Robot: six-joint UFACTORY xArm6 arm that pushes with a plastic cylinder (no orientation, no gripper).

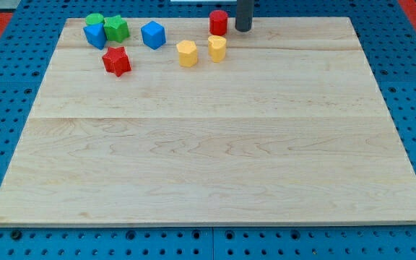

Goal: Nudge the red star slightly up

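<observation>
The red star [117, 61] lies on the wooden board [215, 159] near the view's upper left. My tip [243, 29] stands at the view's top centre, just right of a red cylinder [218, 22] and far to the right of the red star. The rod comes down from the top edge of the view.
A green cylinder [94, 20], a green star [116, 29] and a blue block [94, 36] cluster above the red star. A blue cube lies to its upper right. Two yellow blocks [187, 53] [217, 48] lie between star and tip.
</observation>
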